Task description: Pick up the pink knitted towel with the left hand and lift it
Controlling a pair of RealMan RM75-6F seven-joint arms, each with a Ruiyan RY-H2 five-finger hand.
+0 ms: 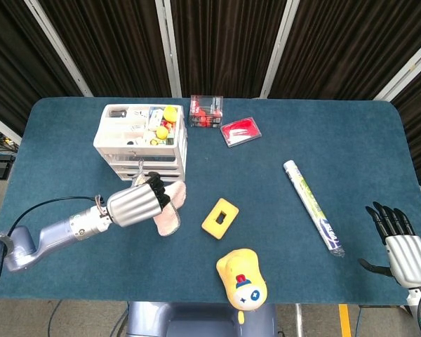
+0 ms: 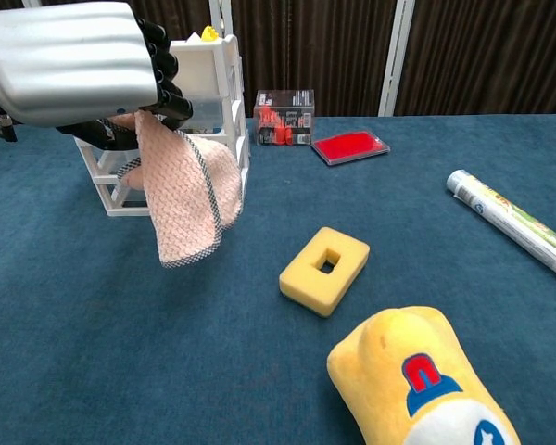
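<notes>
Left hand (image 2: 74, 63) gripped the pink knitted towel (image 2: 187, 197), hanging clear of the blue table (image 1: 351, 133). Right hand (image 1: 400, 246) rested with fingers spread, holding nothing; dark curtains (image 1: 224, 42) hung behind.

A white plastic three-drawer organiser (image 1: 142, 144) sits upper left on the blue felt-covered table (image 1: 323, 126), a clear box of red items (image 1: 206, 111) and flat red case (image 1: 240, 131) to its right; centre, a yellow foam block with a rectangular hole (image 1: 220, 218); below, a yellow plush toy (image 1: 241, 279); right, a rolled paper tube (image 1: 313, 206)
</notes>
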